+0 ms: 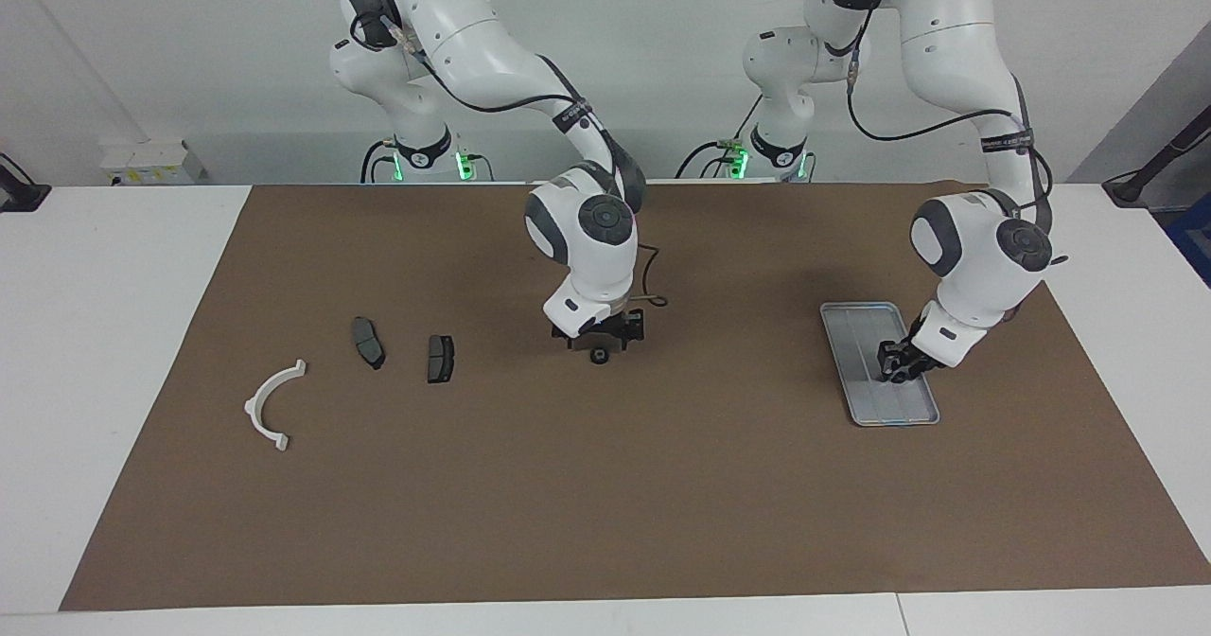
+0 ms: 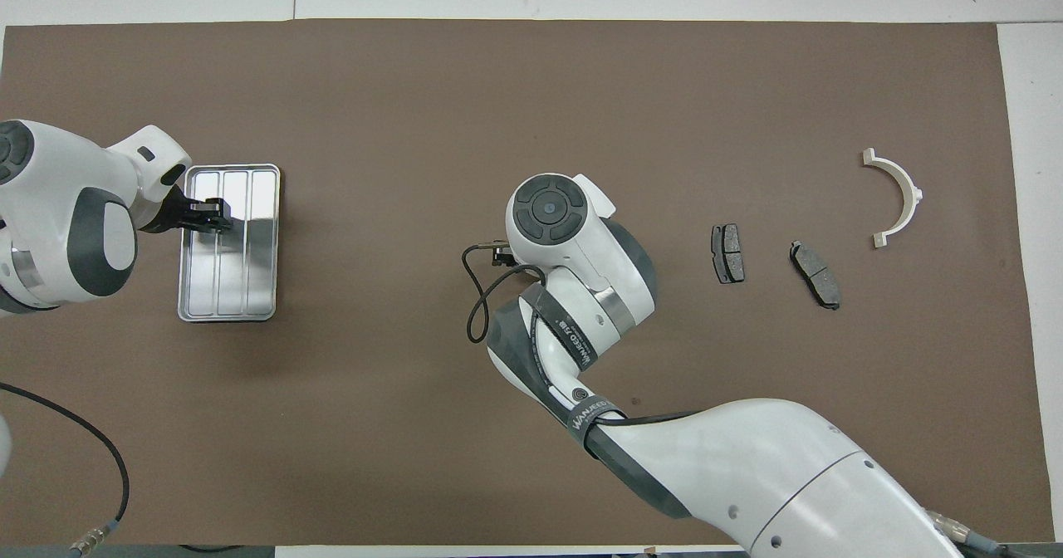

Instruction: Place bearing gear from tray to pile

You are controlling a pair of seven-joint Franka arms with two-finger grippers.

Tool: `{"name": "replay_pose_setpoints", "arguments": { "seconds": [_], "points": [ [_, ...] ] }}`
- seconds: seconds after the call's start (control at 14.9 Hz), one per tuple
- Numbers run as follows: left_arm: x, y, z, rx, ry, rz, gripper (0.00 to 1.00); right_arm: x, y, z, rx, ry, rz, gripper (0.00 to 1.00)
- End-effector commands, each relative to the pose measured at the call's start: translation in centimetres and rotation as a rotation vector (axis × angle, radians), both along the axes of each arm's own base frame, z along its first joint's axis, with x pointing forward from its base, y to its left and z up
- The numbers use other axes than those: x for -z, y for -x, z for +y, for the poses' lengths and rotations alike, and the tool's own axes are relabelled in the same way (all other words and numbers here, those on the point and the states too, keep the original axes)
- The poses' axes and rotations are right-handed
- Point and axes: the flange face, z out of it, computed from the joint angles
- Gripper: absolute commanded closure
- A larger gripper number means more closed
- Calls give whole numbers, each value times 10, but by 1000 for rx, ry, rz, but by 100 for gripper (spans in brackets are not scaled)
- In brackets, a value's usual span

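Note:
The bearing gear (image 1: 599, 355), a small dark round part, lies on the brown mat midway between the tray and the pile. My right gripper (image 1: 604, 335) hangs just over it, fingers spread wide to either side of the gear and not closed on it. In the overhead view the right hand covers both the gear and that gripper. The ribbed silver tray (image 1: 880, 409) (image 2: 241, 292) lies toward the left arm's end of the table. My left gripper (image 1: 894, 363) (image 2: 214, 214) is low over the tray's middle.
The pile lies toward the right arm's end: a white half-ring bracket (image 1: 270, 407) (image 2: 901, 197) and two dark brake pads (image 1: 368, 342) (image 1: 440, 359) (image 2: 727, 253) (image 2: 815, 274). A brown mat (image 1: 605, 522) covers the white table.

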Motion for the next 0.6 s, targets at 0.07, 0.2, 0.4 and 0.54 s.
{"name": "replay_pose_setpoints", "arguments": {
  "seconds": [0.07, 0.2, 0.4, 0.54],
  "points": [
    [-5, 9, 2, 4, -10, -16, 65, -6, 3, -9, 5, -32, -14, 1],
    [-4, 9, 1, 7, -10, -13, 78, -3, 5, -10, 4, -32, -14, 1],
    [-4, 9, 2, 5, -10, -11, 88, -2, 4, -11, 6, -33, -16, 14],
    [-10, 4, -3, 5, -10, -16, 89, -1, 5, -11, 4, -38, -22, 19]
  ]
}}
